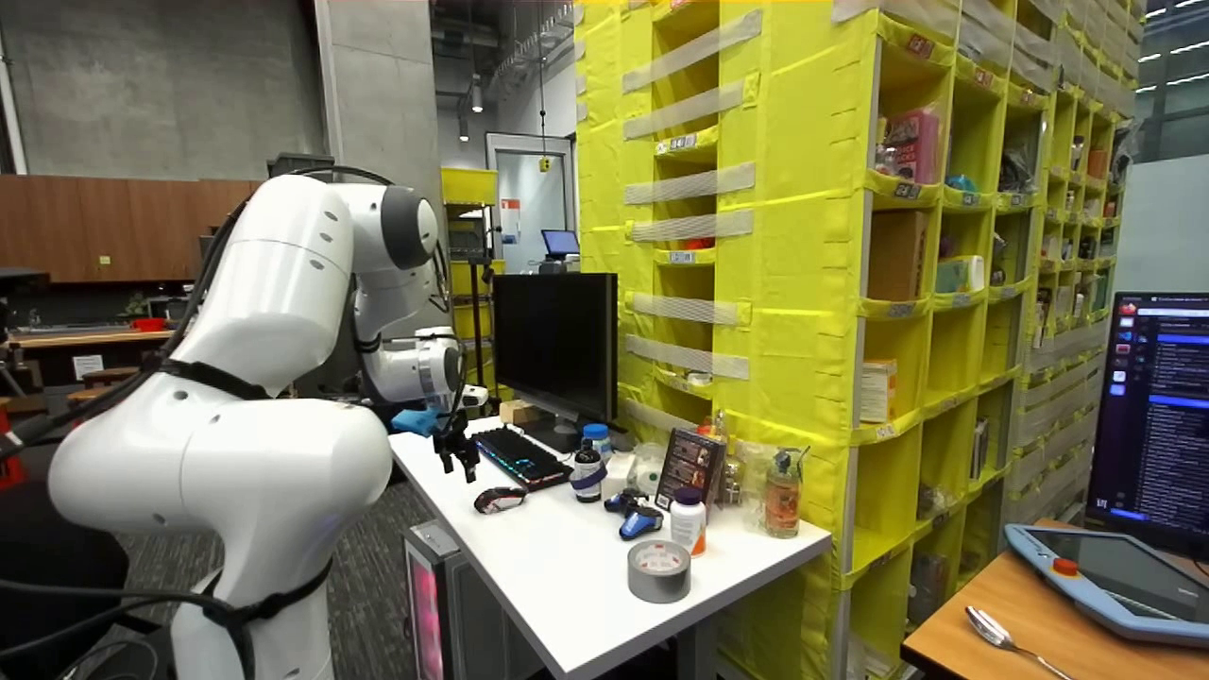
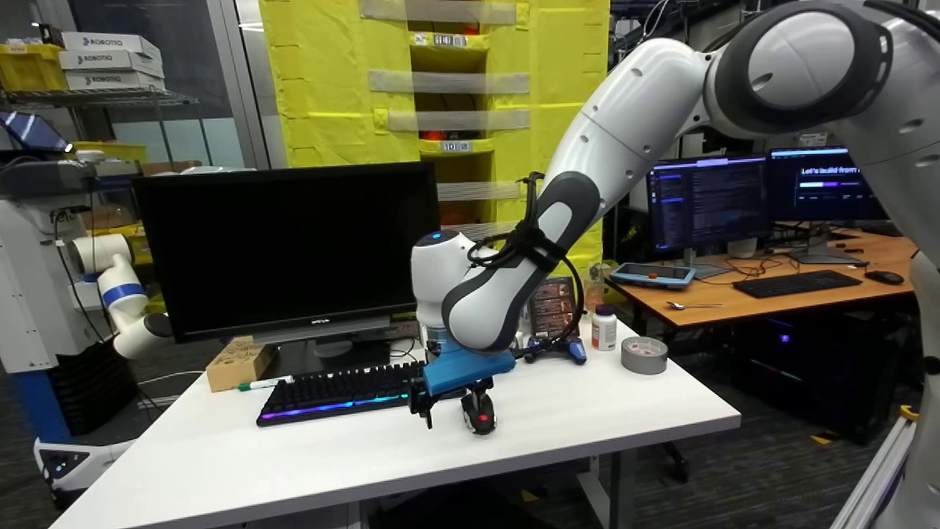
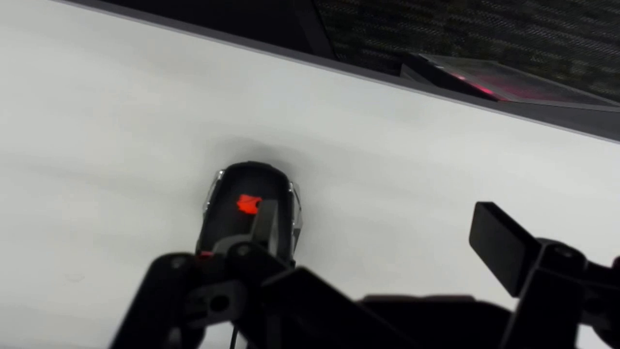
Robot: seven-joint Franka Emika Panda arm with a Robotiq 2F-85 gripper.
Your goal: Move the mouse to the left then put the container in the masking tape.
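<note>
The rounded black mouse (image 3: 232,208) lies near a long edge of the white rectangular table (image 2: 573,415), yellow fabric shelving (image 1: 798,246) beyond. The black gripper (image 3: 385,235), spread wide, hangs near the mouse. By a short edge, the grey tape ring (image 2: 644,361) sits beside the white purple-capped plastic bottle (image 2: 604,332). The black monitor (image 2: 286,246) reads "DELL".

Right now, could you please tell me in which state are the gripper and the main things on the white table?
Gripper: open, holding nothing
Mouse: resting on the table, ungripped
Masking tape: lying flat
Container: upright, capped, outside the tape
Keyboard: lit up
Large monitor: screen dark
</note>
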